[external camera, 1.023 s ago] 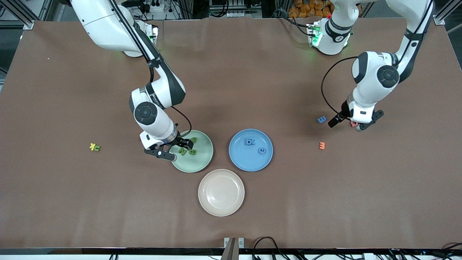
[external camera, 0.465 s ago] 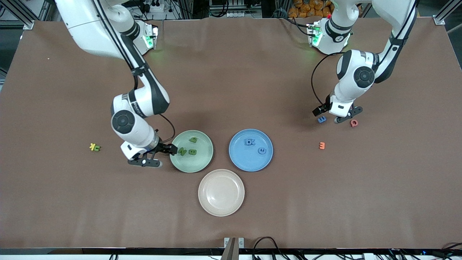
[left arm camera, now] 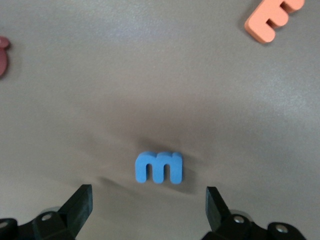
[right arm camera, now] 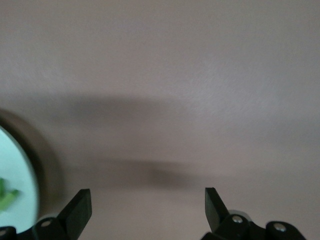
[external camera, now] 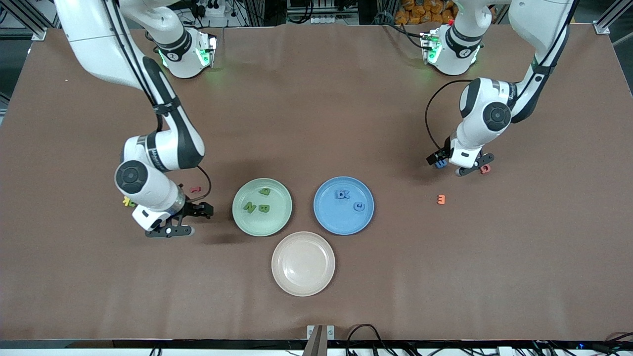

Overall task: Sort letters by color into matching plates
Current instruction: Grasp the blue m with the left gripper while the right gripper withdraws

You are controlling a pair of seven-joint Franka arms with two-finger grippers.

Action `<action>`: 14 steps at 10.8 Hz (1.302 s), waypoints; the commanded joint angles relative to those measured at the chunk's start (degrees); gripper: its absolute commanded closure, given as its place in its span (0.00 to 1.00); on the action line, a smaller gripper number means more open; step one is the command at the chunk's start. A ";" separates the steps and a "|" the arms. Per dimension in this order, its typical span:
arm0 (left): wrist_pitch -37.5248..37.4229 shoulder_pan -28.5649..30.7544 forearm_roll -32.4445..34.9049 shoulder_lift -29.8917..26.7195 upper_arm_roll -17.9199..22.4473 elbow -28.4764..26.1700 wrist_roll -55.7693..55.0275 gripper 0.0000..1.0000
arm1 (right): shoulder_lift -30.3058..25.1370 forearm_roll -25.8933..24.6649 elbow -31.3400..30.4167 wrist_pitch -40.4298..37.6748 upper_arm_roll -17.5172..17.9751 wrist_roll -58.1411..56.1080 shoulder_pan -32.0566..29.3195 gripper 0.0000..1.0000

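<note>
Currently listed: left gripper (left arm camera: 147,210), fingers spread wide and empty, low over the table at the left arm's end; blue letter (left arm camera: 159,168), an m lying flat on the table, sits between and just ahead of the spread fingers, not yet touched; pink letter (external camera: 485,169) just beside this gripper; orange letter (external camera: 441,199) near it, loose on the table; right gripper (external camera: 184,220), likewise wide open and holding nothing, over bare table beside the green plate (external camera: 277,225); red letter (external camera: 196,189) close to this gripper; yellow letter (external camera: 128,201) mostly in view beside the right arm's wrist; green plate holds three green letters (external camera: 257,203); blue plate (external camera: 329,222) holds blue letters (external camera: 347,199); beige plate (external camera: 302,284) holds nothing. Handling, by judgement: the m looks light, chunky and fairly stiff, probably foam or soft plastic, not fragile, apt to slide or tip if nudged off-centre; best taken across its two flat outer sides, fingers lowered evenly to either side, then carried to the blue plate.
</note>
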 commanded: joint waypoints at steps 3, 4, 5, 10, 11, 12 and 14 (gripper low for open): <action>0.52 0.40 1.85 2.65 0.45 2.31 -0.10 0.00 | -0.64 -0.48 0.28 -0.72 0.51 -28.48 -5.48 0.00; 0.52 0.40 1.85 2.65 0.54 2.31 -0.10 0.00 | -0.81 -0.39 0.28 -0.81 0.43 -28.14 -5.83 0.00; 0.52 0.40 2.11 2.65 0.54 2.31 -0.10 0.00 | -0.99 -0.39 0.28 -0.90 0.43 -27.96 -6.71 0.00; 0.61 0.49 2.12 3.61 0.63 3.01 -0.89 0.13 | -2.39 0.48 0.28 -2.64 -4.49 -27.61 -8.21 0.00; 0.61 0.92 2.12 3.88 0.71 3.10 -0.89 0.40 | -2.57 1.01 0.36 -3.26 -4.84 -26.13 -9.26 0.00; 0.61 1.01 2.12 3.97 0.72 3.19 -0.89 0.81 | -3.09 1.80 0.28 -3.36 -4.93 -22.89 -10.05 0.00; 0.61 1.01 2.12 3.88 0.80 3.54 -0.97 1.00 | -3.54 4.25 0.36 -4.76 -4.94 -13.86 -10.76 0.00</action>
